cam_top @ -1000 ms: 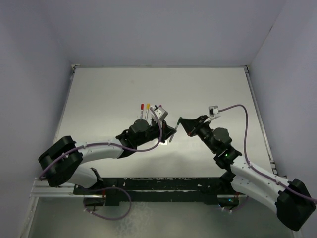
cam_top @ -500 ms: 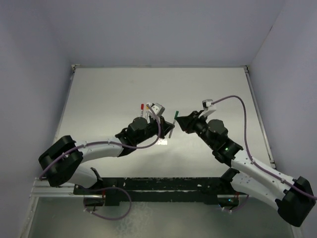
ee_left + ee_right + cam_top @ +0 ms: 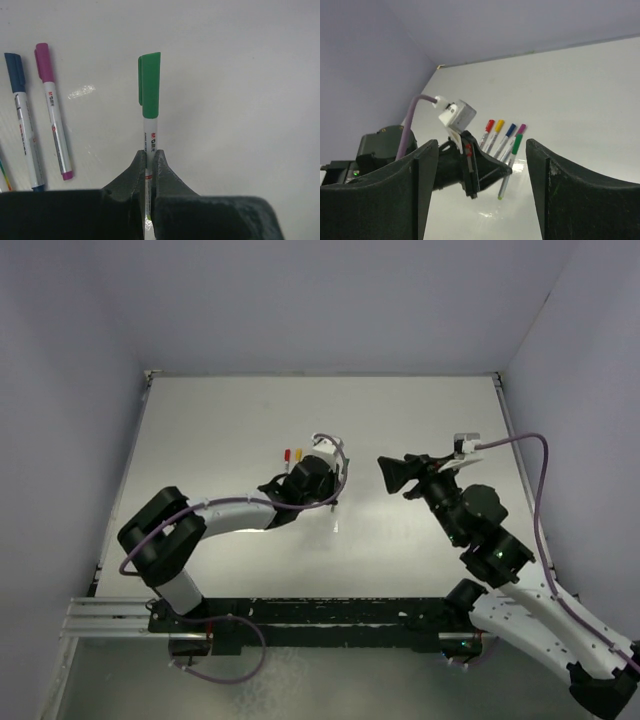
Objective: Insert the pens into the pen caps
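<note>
Right gripper (image 3: 388,474) has sprung open and backed away; left gripper (image 3: 150,157) stays clamped on the green-capped pen (image 3: 150,131).

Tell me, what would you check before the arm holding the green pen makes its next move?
1. Green cap sits on the green pen: ok.
2. Cap pushed fully home: cannot tell.
3. Left gripper shut on the pen's barrel: ok.
4. Right gripper open, empty, apart from the pen: ok.
5. Red pen, yellow pen, blue pen, magenta pen capped, lying side by side: ok.
6. Bare table beside the magenta pen for setting it down: ok.
</note>
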Controlling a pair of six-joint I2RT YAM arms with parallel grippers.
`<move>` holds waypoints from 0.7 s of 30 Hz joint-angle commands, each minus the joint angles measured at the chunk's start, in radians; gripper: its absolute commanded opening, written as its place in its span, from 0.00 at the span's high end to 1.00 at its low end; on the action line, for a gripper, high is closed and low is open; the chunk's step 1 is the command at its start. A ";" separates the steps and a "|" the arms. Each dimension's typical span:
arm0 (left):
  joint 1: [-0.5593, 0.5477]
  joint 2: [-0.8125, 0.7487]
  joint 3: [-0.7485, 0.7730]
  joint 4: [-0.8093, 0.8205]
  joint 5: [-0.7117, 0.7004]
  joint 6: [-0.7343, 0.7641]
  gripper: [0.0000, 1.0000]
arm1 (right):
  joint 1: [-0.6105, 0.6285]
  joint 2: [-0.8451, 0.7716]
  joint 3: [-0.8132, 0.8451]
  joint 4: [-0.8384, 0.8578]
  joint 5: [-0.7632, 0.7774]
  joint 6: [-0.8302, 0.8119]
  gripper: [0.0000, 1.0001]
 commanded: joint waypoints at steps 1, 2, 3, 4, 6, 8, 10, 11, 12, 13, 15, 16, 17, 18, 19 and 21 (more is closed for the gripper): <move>0.039 0.060 0.164 -0.142 -0.078 0.004 1.00 | 0.003 -0.039 0.002 -0.145 0.103 -0.006 0.27; 0.046 0.083 0.192 -0.166 -0.083 0.006 1.00 | 0.003 -0.050 -0.011 -0.155 0.106 -0.001 0.27; 0.053 0.103 0.223 -0.191 -0.087 0.010 1.00 | 0.003 -0.062 -0.023 -0.164 0.107 0.005 0.28; 0.060 0.127 0.253 -0.216 -0.089 0.011 1.00 | 0.003 -0.073 -0.036 -0.173 0.111 0.010 0.27; 0.071 0.174 0.309 -0.270 -0.095 0.011 1.00 | 0.003 -0.095 -0.053 -0.190 0.114 0.020 0.27; 0.080 0.216 0.358 -0.316 -0.101 0.008 1.00 | 0.003 -0.113 -0.064 -0.210 0.119 0.025 0.27; 0.084 0.257 0.388 -0.346 -0.104 0.013 1.00 | 0.003 -0.128 -0.068 -0.234 0.128 0.025 0.27; 0.085 0.270 0.401 -0.359 -0.105 0.017 1.00 | 0.003 -0.133 -0.067 -0.248 0.138 0.024 0.27; 0.086 0.281 0.412 -0.371 -0.108 0.020 1.00 | 0.002 -0.138 -0.066 -0.260 0.145 0.024 0.27; 0.086 0.291 0.422 -0.387 -0.112 0.018 1.00 | 0.002 -0.141 -0.066 -0.272 0.148 0.026 0.27; 0.088 0.304 0.431 -0.401 -0.115 0.017 1.00 | 0.002 -0.148 -0.072 -0.280 0.153 0.027 0.27; 0.088 0.309 0.435 -0.405 -0.116 0.014 1.00 | 0.002 -0.149 -0.074 -0.281 0.154 0.029 0.27; 0.088 0.315 0.438 -0.409 -0.116 0.012 1.00 | 0.003 -0.151 -0.078 -0.280 0.156 0.032 0.27; 0.089 0.322 0.441 -0.412 -0.117 0.009 1.00 | 0.002 -0.151 -0.082 -0.278 0.156 0.033 0.27; 0.091 0.328 0.445 -0.417 -0.117 0.007 1.00 | 0.003 -0.149 -0.086 -0.275 0.154 0.037 0.27; 0.095 0.343 0.455 -0.424 -0.113 0.000 1.00 | 0.003 -0.145 -0.094 -0.266 0.150 0.044 0.27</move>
